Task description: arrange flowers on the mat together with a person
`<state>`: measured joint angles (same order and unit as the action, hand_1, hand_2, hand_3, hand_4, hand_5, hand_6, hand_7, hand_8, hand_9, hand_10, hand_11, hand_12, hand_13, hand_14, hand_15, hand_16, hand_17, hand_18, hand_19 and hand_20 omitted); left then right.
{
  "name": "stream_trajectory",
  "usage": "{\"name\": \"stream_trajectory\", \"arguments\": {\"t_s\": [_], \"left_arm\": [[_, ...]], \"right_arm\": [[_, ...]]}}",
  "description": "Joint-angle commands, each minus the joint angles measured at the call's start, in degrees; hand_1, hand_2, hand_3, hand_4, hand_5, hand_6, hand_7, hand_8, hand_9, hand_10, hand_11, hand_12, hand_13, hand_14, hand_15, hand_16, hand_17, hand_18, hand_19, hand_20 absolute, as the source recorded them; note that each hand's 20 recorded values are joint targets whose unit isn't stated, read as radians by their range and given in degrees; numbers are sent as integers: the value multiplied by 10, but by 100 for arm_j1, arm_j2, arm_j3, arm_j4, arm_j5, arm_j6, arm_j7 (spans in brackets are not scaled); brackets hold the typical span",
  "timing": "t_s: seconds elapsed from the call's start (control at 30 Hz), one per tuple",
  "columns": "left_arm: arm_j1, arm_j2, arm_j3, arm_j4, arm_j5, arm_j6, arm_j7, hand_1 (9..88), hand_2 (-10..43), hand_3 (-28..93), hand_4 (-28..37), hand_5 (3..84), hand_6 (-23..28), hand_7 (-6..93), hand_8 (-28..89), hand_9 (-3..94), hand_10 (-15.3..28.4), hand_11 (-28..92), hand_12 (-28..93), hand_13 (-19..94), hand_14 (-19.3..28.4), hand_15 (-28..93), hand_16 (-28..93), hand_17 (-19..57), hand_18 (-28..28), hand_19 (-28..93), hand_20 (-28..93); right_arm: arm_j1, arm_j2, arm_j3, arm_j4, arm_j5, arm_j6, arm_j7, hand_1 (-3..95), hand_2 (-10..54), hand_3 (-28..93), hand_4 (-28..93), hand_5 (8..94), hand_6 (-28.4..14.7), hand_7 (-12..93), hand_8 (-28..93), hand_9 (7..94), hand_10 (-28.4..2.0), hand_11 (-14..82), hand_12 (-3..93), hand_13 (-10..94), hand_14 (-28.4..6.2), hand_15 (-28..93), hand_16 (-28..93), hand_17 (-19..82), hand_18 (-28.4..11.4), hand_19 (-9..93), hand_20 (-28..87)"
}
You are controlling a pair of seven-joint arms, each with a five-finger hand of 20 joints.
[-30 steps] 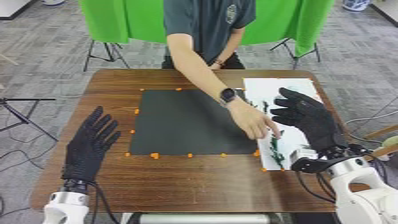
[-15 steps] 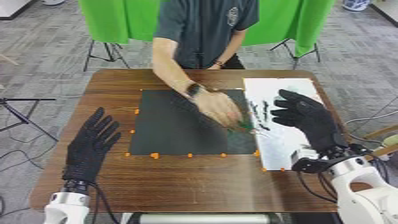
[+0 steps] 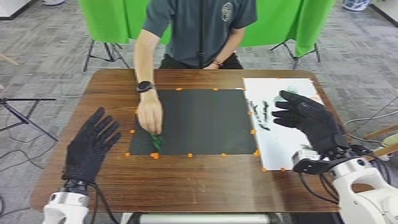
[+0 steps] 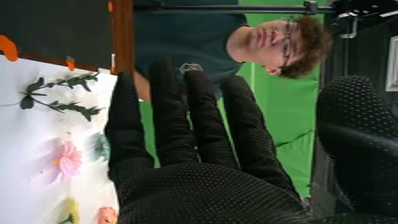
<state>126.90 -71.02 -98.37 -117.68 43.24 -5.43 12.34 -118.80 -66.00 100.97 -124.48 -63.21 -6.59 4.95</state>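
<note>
While the person's hand (image 3: 150,116) has a green sprig (image 3: 157,143) at the near-left corner of the dark mat (image 3: 209,122), job looks early: one stem going down. To do, my read: leafy sprigs (image 4: 62,107), pink flower (image 4: 67,161), yellow flower (image 4: 68,212) and orange flower (image 4: 107,215), all on the white sheet (image 3: 284,147). Right hand (image 3: 308,117) is over the sheet's right side, released, holding nothing. Left hand (image 3: 84,150) same, left of the mat. Orange bits (image 3: 155,156) line the mat edge. Best lane: sheet to mat's right half, away from the person's arm.
</note>
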Motion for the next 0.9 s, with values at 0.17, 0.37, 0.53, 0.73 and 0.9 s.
{"name": "stream_trajectory", "arguments": {"t_s": [0.17, 0.37, 0.53, 0.73, 0.9], "left_arm": [[134, -66, -13, -4, -16, 8, -42, 266, -11, 681, -263, 244, 14, 194, -108, 188, 102, 200, 170, 165, 115, 152, 59, -127, 199, 388, 120], [102, -66, 7, -8, -2, 17, -25, 266, -11, 681, -263, 244, 14, 192, -107, 188, 102, 199, 169, 165, 113, 152, 60, -127, 199, 388, 121], [72, -62, -14, 6, -18, 76, -41, 265, -11, 682, -263, 244, 13, 193, -107, 188, 101, 198, 169, 164, 114, 152, 61, -128, 199, 388, 121], [50, -40, -40, 6, -22, 50, -14, 265, -12, 683, -264, 245, 14, 192, -107, 188, 101, 198, 171, 165, 116, 153, 61, -128, 198, 387, 121], [213, 84, -167, -73, -30, 147, 37, 266, -12, 683, -264, 245, 13, 193, -107, 187, 102, 195, 170, 164, 115, 152, 60, -128, 198, 387, 121]], "right_arm": [[-16, -25, -14, -24, -12, 68, 2, 151, 76, 855, -231, 379, -62, 133, -85, 385, -149, 135, 227, 346, -145, 269, 235, 81, -227, 486, 284], [-61, -24, 60, -62, -31, 42, 7, 152, 76, 854, -231, 379, -62, 132, -85, 385, -149, 135, 226, 347, -144, 269, 235, 80, -227, 487, 284], [76, 5, -27, 12, -57, 44, 21, 151, 75, 855, -230, 379, -62, 131, -85, 385, -149, 135, 227, 347, -145, 270, 235, 81, -227, 488, 285], [187, 112, 5, 53, -218, -91, -3, 183, 15, 855, -227, 383, -76, 132, -86, 395, -144, 150, 228, 357, -136, 285, 233, 102, -221, 529, 307], [204, 523, -37, 27, -864, 762, -285, 216, -62, 778, -268, 387, -76, 158, -94, 411, -138, 180, 219, 382, -127, 328, 216, 133, -212, 573, 329]]}}
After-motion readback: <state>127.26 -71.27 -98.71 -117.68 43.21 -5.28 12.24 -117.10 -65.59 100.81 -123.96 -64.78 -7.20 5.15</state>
